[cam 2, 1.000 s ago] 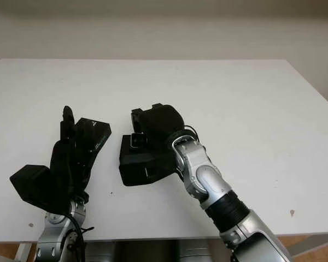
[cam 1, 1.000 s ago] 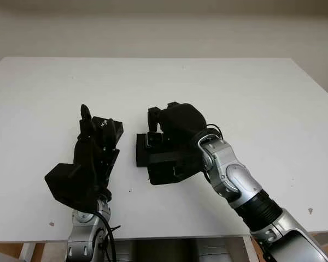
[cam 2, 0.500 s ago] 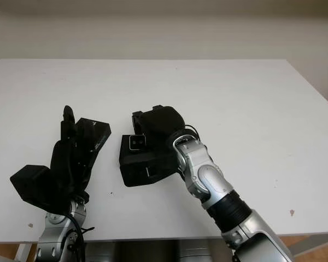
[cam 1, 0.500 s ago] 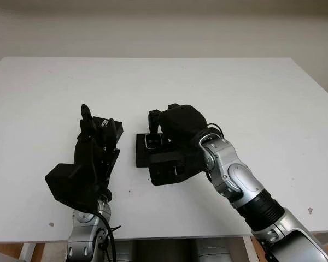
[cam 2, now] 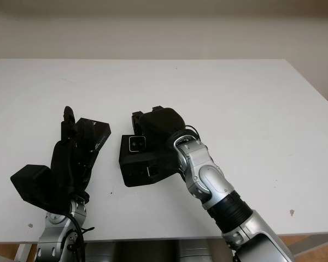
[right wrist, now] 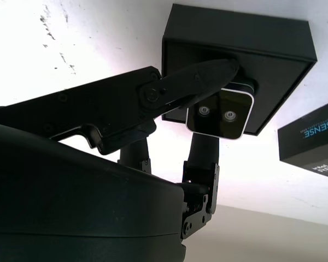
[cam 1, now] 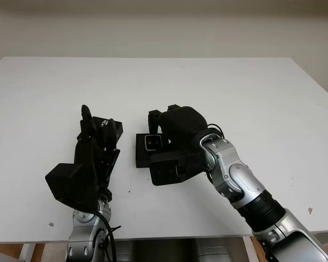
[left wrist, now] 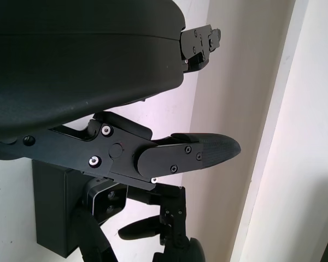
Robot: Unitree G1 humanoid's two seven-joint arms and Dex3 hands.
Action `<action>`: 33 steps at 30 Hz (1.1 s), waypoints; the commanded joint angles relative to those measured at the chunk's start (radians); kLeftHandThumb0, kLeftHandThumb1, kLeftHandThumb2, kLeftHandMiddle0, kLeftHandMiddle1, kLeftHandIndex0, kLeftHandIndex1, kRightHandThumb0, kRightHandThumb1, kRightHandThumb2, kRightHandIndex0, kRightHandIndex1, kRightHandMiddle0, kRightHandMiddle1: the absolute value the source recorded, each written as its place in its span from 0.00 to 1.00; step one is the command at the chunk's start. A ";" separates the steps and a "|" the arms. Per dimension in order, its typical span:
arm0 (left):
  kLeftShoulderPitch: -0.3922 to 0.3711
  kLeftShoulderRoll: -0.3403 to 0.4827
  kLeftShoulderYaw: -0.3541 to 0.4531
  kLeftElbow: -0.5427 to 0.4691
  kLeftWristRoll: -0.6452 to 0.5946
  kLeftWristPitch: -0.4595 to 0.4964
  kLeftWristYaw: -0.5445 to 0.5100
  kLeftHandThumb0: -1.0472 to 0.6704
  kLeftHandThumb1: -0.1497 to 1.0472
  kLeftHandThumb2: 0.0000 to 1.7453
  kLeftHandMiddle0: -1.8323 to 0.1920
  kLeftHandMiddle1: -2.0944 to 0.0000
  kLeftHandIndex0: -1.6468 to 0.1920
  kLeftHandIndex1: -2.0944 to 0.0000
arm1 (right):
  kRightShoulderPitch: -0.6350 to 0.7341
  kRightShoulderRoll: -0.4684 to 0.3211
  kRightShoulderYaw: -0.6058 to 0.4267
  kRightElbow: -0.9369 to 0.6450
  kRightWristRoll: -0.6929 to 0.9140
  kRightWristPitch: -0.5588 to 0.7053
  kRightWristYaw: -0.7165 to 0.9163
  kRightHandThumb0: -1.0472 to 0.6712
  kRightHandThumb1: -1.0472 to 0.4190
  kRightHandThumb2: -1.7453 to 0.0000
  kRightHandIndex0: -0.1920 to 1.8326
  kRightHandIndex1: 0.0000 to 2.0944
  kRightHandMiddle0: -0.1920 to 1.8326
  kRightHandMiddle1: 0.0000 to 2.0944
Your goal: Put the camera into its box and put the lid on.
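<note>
One risk noted: camera misaligned at the box mouth.
The right hand [cam 2: 153,128] grips the camera [right wrist: 221,112] just over the open box [right wrist: 273,43] on the tabletop [cam 1: 235,93]; a tilted release could catch the rim. The left hand [cam 1: 93,150] is open beside the lid [cam 2: 93,136].

My desk [cam 1: 246,93] is white and flat, and it runs wide before me, with a few small dark specks near its front edge. Directly on it, near the middle, sits the open black box [cam 2: 132,164]. Just to its left lies the black lid [cam 2: 93,136], apart from the box, with white lettering on its face; my left hand [cam 1: 93,155] is over its near end. The far half and the right side of the desk are bare white.
</note>
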 commanded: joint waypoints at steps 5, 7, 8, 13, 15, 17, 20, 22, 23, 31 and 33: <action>0.003 -0.029 -0.014 -0.015 0.007 -0.009 0.004 0.30 1.00 0.27 0.99 0.97 1.00 0.98 | -0.005 -0.057 0.039 -0.035 -0.070 -0.037 0.023 0.22 0.03 0.97 0.21 0.38 0.15 0.51; 0.004 -0.029 -0.014 -0.015 0.008 -0.009 0.006 0.30 1.00 0.27 0.98 0.97 1.00 0.98 | -0.005 -0.059 0.043 -0.043 -0.089 -0.032 0.038 0.19 0.04 0.97 0.24 0.15 0.19 0.29; 0.004 -0.028 -0.014 -0.014 0.009 -0.008 0.007 0.30 1.00 0.27 0.98 0.97 1.00 0.98 | -0.005 -0.058 0.043 -0.046 -0.095 -0.031 0.044 0.19 0.04 0.97 0.24 0.11 0.20 0.24; 0.006 -0.030 -0.016 -0.019 0.005 -0.004 0.007 0.29 1.00 0.27 0.98 0.97 1.00 0.98 | -0.005 -0.051 0.041 -0.052 -0.118 -0.024 0.078 0.19 0.05 0.97 0.22 0.04 0.23 0.17; 0.007 -0.028 -0.018 -0.022 0.007 0.002 0.007 0.29 1.00 0.27 0.99 0.98 1.00 0.98 | -0.004 -0.050 0.038 -0.056 -0.118 -0.022 0.087 0.19 0.05 0.97 0.21 0.03 0.23 0.17; 0.008 -0.029 -0.019 -0.022 0.009 0.001 0.009 0.29 1.00 0.27 0.98 0.97 1.00 0.98 | -0.003 -0.048 0.035 -0.058 -0.116 -0.020 0.091 0.19 0.06 0.97 0.19 0.02 0.22 0.16; 0.007 -0.029 -0.020 -0.017 0.011 -0.006 0.009 0.29 1.00 0.27 0.98 0.97 0.99 0.97 | -0.002 -0.048 0.030 -0.063 -0.111 -0.021 0.091 0.19 0.06 0.97 0.18 0.02 0.21 0.14; 0.007 -0.029 -0.020 -0.014 0.011 -0.011 0.008 0.29 1.00 0.27 0.98 0.97 0.99 0.97 | 0.000 -0.049 0.027 -0.067 -0.108 -0.023 0.087 0.19 0.07 0.97 0.17 0.02 0.21 0.14; 0.007 -0.030 -0.019 -0.014 0.008 -0.011 0.008 0.29 1.00 0.26 0.98 0.97 0.99 0.97 | 0.001 -0.048 0.023 -0.068 -0.106 -0.024 0.083 0.19 0.07 0.97 0.17 0.01 0.21 0.14; 0.013 -0.029 -0.022 -0.014 0.017 -0.007 0.014 0.29 1.00 0.27 0.98 0.97 0.99 0.97 | -0.007 -0.068 -0.035 -0.116 -0.022 -0.045 0.100 0.21 0.08 0.97 0.15 0.01 0.17 0.10; 0.015 -0.028 -0.023 -0.012 0.018 -0.012 0.012 0.29 1.00 0.27 0.98 0.97 0.99 0.97 | -0.016 -0.079 -0.061 -0.128 0.020 -0.061 0.110 0.21 0.07 0.97 0.15 0.01 0.16 0.09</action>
